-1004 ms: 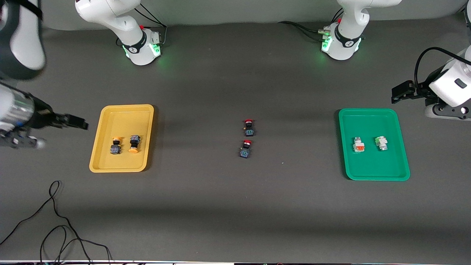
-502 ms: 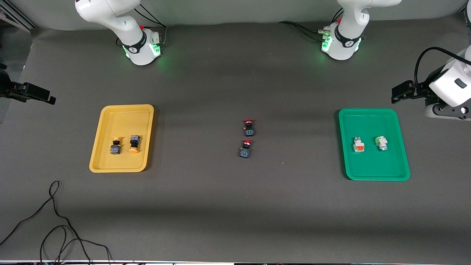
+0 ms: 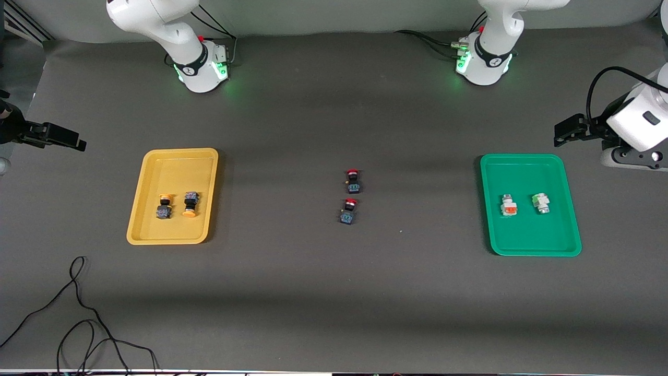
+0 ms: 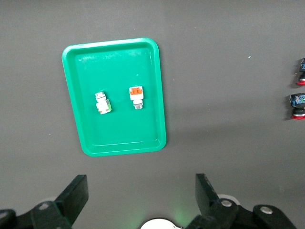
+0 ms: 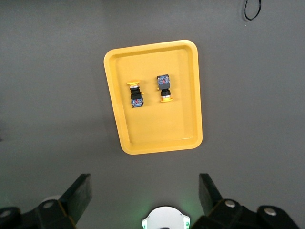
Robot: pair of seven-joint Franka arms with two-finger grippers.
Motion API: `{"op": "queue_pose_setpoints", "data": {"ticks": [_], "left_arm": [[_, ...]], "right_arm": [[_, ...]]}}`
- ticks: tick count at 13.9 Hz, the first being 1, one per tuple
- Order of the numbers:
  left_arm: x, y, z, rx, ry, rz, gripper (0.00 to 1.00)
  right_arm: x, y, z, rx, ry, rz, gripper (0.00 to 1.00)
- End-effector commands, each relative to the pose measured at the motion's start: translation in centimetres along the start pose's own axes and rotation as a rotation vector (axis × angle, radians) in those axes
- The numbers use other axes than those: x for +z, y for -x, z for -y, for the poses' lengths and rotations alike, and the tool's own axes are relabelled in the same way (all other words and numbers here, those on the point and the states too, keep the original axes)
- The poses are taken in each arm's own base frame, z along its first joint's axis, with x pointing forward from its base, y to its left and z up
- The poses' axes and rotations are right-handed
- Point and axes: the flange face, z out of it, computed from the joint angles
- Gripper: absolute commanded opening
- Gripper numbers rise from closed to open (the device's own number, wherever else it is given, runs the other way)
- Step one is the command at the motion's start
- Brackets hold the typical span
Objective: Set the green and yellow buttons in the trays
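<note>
The yellow tray (image 3: 180, 152) lies toward the right arm's end of the table. It holds two dark buttons with yellow caps (image 3: 164, 207) (image 3: 190, 203); both show in the right wrist view (image 5: 135, 94) (image 5: 164, 88). The green tray (image 3: 522, 156) lies toward the left arm's end. It holds two white buttons, one with an orange mark (image 3: 509, 205) (image 4: 136, 95) and one with a green mark (image 3: 541, 203) (image 4: 102, 103). My right gripper (image 3: 78, 143) (image 5: 145, 191) is open and empty, up over the table beside the yellow tray. My left gripper (image 3: 561, 133) (image 4: 141, 191) is open and empty, up beside the green tray.
Two dark buttons with red caps (image 3: 353, 180) (image 3: 348, 211) lie mid-table between the trays; they show in the left wrist view too (image 4: 298, 105). A black cable (image 3: 78, 313) loops near the front edge at the right arm's end. The arm bases (image 3: 201, 68) (image 3: 485, 62) stand at the back.
My right arm has pulled up and away from beside the yellow tray toward its end of the table. The left arm has barely shifted. Buttons and trays have not moved.
</note>
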Motion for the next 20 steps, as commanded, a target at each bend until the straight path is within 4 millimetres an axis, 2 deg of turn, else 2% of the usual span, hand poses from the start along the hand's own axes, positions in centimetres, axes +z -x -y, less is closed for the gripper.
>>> {"op": "queue_pose_setpoints", "data": {"ticks": [1, 20], "left_arm": [[-0.79, 0.61, 0.07, -0.003, 0.007, -0.002, 1.00], [-0.59, 0.58, 0.01, -0.003, 0.006, 0.001, 1.00]], "right_arm": [[-0.41, 0.23, 0.58, 0.012, 0.020, 0.001, 0.99], [-0.62, 0.56, 0.20, 0.010, 0.012, 0.005, 0.99]]}}
